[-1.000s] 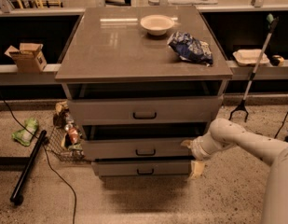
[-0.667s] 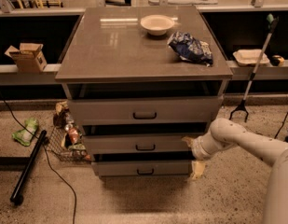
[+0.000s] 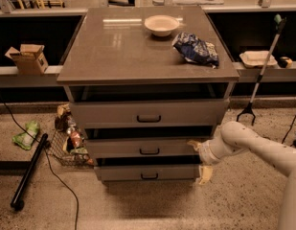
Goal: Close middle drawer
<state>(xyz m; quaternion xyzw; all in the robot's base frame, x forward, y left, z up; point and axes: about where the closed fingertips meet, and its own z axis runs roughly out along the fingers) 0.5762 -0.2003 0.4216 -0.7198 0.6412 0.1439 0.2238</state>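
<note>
Pincer [image 3: 199, 158], fingers apart, sits at the right end of the middle drawer [image 3: 138, 147], whose front stretches leftward from it; closing means pushing straight back.

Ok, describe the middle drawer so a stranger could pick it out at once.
Find the big grey cabinet with the flat brown top in the centre, three drawers stacked down its front. The middle drawer is the second one, a shallow grey front with a small dark bar handle, with the robot's gripper at its right end. The top drawer has a taller front, and the lowest drawer is narrower.
</note>
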